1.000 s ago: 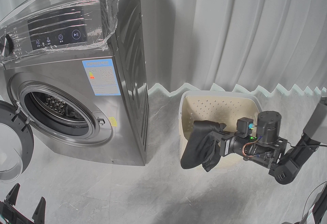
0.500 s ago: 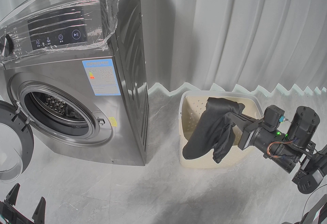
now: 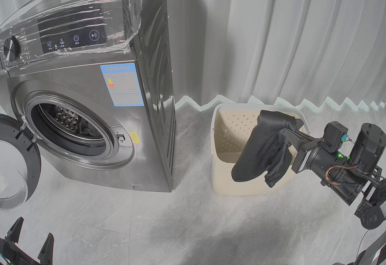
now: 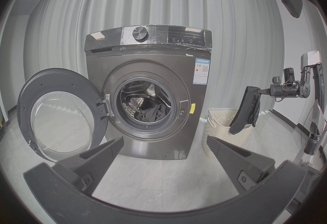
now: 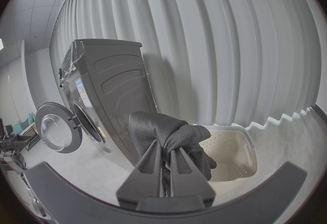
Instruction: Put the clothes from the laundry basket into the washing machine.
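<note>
White curtains (image 3: 281, 28) hung behind a grey floor (image 3: 181, 221). In the head view the washing machine (image 3: 132, 125) stood with its door (image 3: 32, 157) swung open, and the right claw (image 3: 291, 135) gripped a dark garment (image 3: 263, 145) hanging above the laundry basket (image 3: 225, 177). In the left wrist view the left claw (image 4: 163, 153) stood open, and dark clothes (image 4: 150, 114) lay in the drum (image 4: 136, 92). In the right wrist view the right claw's fingers (image 5: 146, 173) pinched the garment's bunched top.

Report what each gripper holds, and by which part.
The right gripper pinches the black garment by a bunched fold at its top; the rest hangs over the laundry basket. The left gripper is open and holds nothing.
</note>
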`<state>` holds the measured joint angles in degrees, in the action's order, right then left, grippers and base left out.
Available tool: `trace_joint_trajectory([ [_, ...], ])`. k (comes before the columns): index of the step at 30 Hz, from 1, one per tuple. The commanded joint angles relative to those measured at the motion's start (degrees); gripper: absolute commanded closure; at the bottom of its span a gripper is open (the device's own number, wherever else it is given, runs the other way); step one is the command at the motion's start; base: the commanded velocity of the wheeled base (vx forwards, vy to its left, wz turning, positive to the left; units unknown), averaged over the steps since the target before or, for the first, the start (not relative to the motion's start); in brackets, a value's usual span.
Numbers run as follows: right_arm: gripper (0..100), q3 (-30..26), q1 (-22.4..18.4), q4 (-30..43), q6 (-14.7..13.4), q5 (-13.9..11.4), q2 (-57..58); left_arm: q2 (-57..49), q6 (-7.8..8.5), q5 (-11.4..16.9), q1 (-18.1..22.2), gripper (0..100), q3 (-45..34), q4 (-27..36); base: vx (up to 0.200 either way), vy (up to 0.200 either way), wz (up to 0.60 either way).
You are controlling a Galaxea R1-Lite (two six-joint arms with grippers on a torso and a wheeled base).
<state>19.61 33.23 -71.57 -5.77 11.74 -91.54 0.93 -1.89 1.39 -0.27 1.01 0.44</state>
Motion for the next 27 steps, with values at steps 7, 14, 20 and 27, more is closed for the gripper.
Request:
trace_joint_trajectory([
  [7,100,-0.89,1.31,-0.32,-0.30,-0.14,0.31,-0.84,0.04,-0.16,0.00,0,-0.84,0.00,-0.057,0.000,0.00],
  [14,100,-0.98,1.66,-0.41,-0.39,-0.14,0.13,-0.84,-0.04,-0.16,0.00,0,-0.84,0.00,0.000,0.171,0.00],
  [20,100,-0.98,2.63,-1.11,-1.00,-0.05,-2.24,-0.84,-0.13,-0.16,0.00,0,-0.84,0.00,0.000,0.200,0.00],
  [27,100,-0.89,3.95,-1.20,-1.44,-0.14,-1.71,-0.93,-0.22,-0.16,0.00,0,-0.84,0.00,0.000,0.200,0.00],
])
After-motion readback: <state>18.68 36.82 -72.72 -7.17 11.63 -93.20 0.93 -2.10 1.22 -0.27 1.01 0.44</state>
